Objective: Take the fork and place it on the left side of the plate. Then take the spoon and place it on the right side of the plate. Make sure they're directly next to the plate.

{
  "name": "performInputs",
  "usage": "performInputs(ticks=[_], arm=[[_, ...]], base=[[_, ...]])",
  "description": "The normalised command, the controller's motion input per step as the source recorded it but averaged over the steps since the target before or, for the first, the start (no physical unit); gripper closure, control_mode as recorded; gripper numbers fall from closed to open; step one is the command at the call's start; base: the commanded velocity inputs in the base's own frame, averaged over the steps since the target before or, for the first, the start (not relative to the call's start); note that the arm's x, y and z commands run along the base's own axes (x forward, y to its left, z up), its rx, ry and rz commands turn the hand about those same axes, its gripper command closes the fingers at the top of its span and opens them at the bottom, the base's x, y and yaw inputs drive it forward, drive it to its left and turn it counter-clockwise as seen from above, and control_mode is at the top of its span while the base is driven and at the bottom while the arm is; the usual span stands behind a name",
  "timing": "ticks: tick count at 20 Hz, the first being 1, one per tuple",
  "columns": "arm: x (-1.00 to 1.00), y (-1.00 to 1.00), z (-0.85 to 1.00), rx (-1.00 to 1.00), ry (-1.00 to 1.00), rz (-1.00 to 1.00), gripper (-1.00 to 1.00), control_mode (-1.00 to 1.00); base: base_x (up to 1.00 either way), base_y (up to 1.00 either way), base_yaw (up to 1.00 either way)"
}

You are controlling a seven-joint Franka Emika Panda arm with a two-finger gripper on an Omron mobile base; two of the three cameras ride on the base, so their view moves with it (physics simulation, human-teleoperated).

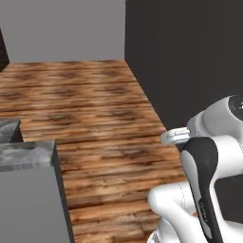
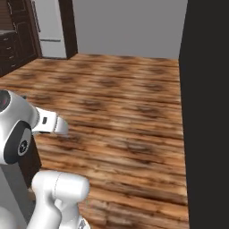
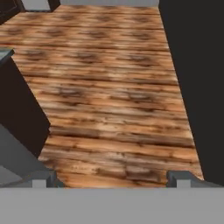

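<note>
Jaws: the gripper (image 3: 111, 178) stands spread wide with nothing between its tips; the two dark tips sit far apart at the bottom of the hand view.

Facing: the hand looks out and down over bare wooden floor (image 3: 109, 96), with a dark wall panel (image 3: 197, 87) along one side and a dark cabinet corner (image 3: 19, 109) on the other.

Arm: the white arm (image 1: 204, 190) is folded close to the base, its wrist held above the floor.

Task things: fork, spoon and plate cannot be placed from these pictures, so I cannot tell which way they lie from the jaws, nor how their handles run.

Nearest surface: a grey stone-topped surface (image 1: 26, 154) sits at the left edge of the left base view; only its corner is in frame and that part is bare.

Judgement: the task looks unstarted. Before any reach, the base or arm probably has to turn toward wherever the cutlery lies.

Hard to make out: dark cabinets (image 2: 13, 40) and a pale tall unit (image 2: 51, 27) far off in the right base view; their contents cannot be read.
</note>
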Motion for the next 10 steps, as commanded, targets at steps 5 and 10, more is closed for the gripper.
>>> performInputs(ticks=[5, 10], arm=[[0.00, 0.00, 0.00, 0.00, 0.00, 0.00, -1.00, 1.00], [0.00, 0.00, 0.00, 0.00, 0.00, 0.00, -1.00, 1.00]], base=[[1.00, -0.12, 0.33], [1.00, -0.39, 0.29]])
